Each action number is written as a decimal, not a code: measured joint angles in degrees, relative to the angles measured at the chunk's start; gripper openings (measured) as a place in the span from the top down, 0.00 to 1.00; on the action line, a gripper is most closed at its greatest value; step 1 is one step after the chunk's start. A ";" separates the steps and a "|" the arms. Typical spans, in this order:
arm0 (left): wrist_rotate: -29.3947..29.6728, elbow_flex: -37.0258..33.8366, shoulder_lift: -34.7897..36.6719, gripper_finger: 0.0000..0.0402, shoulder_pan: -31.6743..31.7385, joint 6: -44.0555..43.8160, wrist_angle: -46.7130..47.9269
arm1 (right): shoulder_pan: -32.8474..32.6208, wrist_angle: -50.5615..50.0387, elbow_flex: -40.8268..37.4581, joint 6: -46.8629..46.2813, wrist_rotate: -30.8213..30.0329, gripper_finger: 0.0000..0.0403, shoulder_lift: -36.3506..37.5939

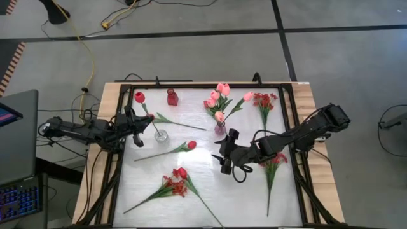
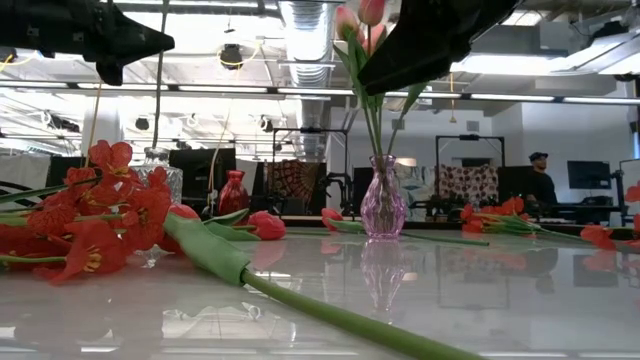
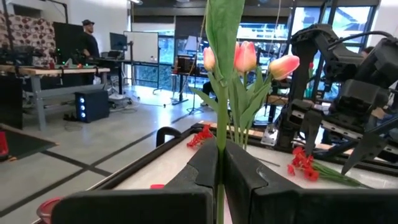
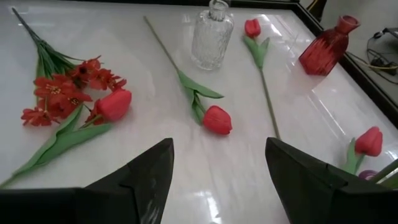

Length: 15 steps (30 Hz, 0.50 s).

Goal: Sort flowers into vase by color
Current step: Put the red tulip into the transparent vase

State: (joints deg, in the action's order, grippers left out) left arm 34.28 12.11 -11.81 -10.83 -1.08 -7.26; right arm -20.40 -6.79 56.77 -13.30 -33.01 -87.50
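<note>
Red tulip (image 1: 139,97) is pinched by its stem in the left gripper (image 1: 135,121), above the clear vase (image 1: 161,135); misalignment could knock it over. Right gripper (image 1: 224,156) is spread, beside the purple vase (image 1: 220,129).

Glossy white tabletop (image 4: 205,168), clear glass vase (image 4: 212,35), wood edge (image 1: 108,105).

White table (image 1: 210,191) with flowers (image 1: 172,184), vases (image 1: 172,97)
</note>
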 joint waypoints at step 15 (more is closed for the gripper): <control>0.46 0.01 0.00 1.00 0.00 3.65 -0.64 | 0.00 0.98 0.00 0.26 0.09 0.30 0.00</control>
State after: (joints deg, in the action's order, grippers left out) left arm 34.74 12.12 -11.81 -10.83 2.57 -7.90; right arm -20.40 -5.81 56.77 -13.04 -32.93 -87.50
